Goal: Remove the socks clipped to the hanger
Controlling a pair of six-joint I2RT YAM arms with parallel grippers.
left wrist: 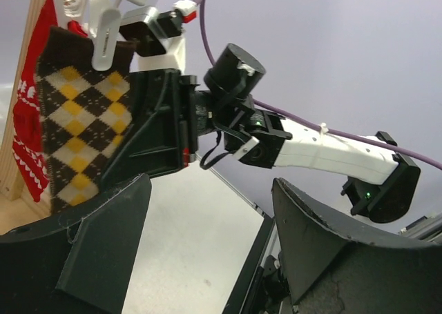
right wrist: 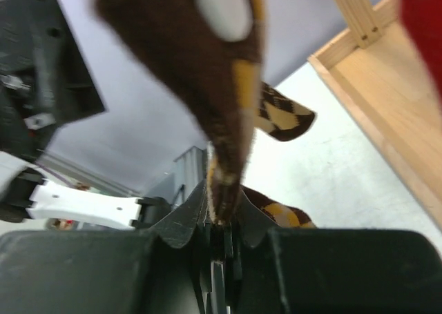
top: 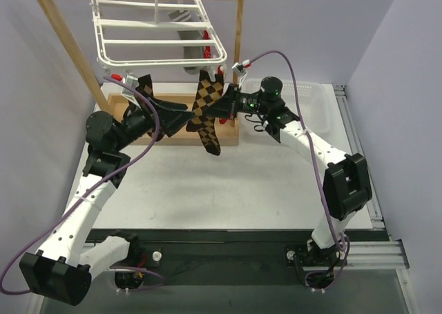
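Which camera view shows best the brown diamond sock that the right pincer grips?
The top external view: the sock hangs nearly whole, top to toe, with the right pincer on its edge. The left wrist view shows its upper part and clip sharply; the right wrist view shows only a blurred edge.

Two argyle socks (top: 207, 114), perhaps one red sock (left wrist: 26, 121), one hanger (top: 155, 43).

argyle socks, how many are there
2. One sock hangs in the middle, pinched by the right gripper; the other sock is further left, partly behind the left arm. More may be hidden.
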